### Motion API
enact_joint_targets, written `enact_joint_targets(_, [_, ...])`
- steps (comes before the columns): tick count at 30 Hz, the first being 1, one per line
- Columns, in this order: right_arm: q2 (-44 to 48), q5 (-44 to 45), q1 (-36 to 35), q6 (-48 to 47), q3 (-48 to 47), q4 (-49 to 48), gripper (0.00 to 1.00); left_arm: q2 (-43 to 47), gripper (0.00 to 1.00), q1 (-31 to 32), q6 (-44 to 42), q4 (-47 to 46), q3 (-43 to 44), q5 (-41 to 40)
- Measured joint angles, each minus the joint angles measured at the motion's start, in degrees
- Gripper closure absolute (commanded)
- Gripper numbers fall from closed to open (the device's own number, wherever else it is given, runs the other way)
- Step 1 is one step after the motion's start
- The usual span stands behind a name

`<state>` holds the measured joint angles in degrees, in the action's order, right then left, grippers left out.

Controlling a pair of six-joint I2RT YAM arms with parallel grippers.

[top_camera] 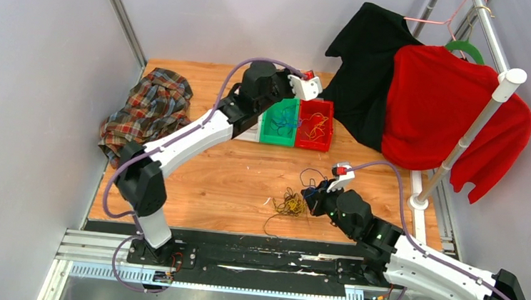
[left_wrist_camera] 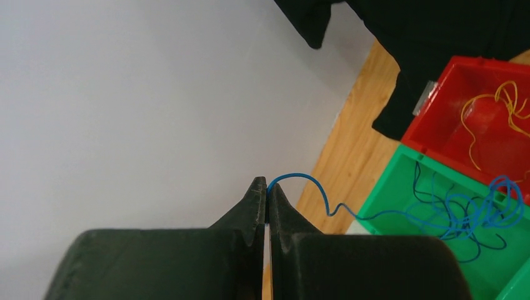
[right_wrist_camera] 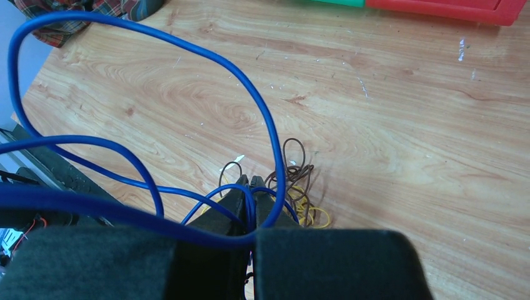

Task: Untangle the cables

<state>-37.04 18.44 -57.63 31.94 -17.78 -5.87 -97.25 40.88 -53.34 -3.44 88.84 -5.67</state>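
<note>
My left pincer (left_wrist_camera: 267,187) was closed on the end of a blue wire (left_wrist_camera: 312,185), nipped right at the fingertips. From there the wire arched over, then trailed away to the pincer's right and downward, its length running straight from the tips into the green bin (left_wrist_camera: 382,209), where it joined a loose blue heap (left_wrist_camera: 475,212). Beyond that bin sat the red bin (left_wrist_camera: 437,103) with yellow wires (left_wrist_camera: 500,106) in it. I judged that letting go from this height could leave the springy end hanging over the rim rather than inside. My right pincer (right_wrist_camera: 250,185) was also closed, gripping a blue loop (right_wrist_camera: 250,94) low over the table (right_wrist_camera: 406,125). That loop swept up ahead of the tips and round to their left, its long way lying left to right, and one strand crossed close over the pincer's own body. Just ahead and right of the tips lay the tangle (right_wrist_camera: 300,187) of brown and yellow wire. Pulling hard here could drag that tangle along or tighten it, I thought, and the slack strand might snag on the wrist.
</note>
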Motion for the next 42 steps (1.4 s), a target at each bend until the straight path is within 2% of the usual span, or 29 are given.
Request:
enact_joint_targets(8, [1.1, 0.3, 0.0, 0.1, 0.1, 1.3, 0.99, -8.1, 1.0, -1.3, -1.2, -1.9, 0.1, -0.5])
enact_joint_targets(15, [1.0, 0.7, 0.2, 0.0, 0.1, 1.9, 0.99, -11.3, 1.0, -1.9, -1.2, -3.0, 1.3, -0.7])
enact_joint_targets(20, [0.6, 0.7, 0.4, 0.0, -0.1, 2.0, 0.99, -12.2, 0.98, -2.2, 2.9, -0.8, 1.9, 0.1])
enact_joint_targets(25, [0.3, 0.6, 0.4, -0.3, -0.6, 2.1, 0.99, -15.4, 0.68, -2.8, 10.0, 8.6, 4.9, 5.4])
enact_joint_targets(28, [0.0, 0.6, 0.5, -0.5, -1.2, 2.2, 0.99, -17.0, 0.57, -3.7, 13.7, 15.4, 7.0, 9.8])
enact_joint_targets(32, [-0.4, 0.6, 0.5, -0.8, -1.5, 2.1, 0.99, -17.2, 0.2, -4.9, 14.6, 20.8, 7.3, 12.1])
enact_joint_targets(35, [-1.4, 0.2, 0.5, -1.2, -1.6, 2.2, 0.99, -16.8, 0.06, -5.9, 14.6, 25.4, 8.0, 15.2])
enact_joint_targets(42, [-4.2, -0.4, 0.8, -2.1, -3.5, 2.3, 0.99, -8.3, 0.03, -7.4, 11.8, 40.8, 9.7, 30.1])
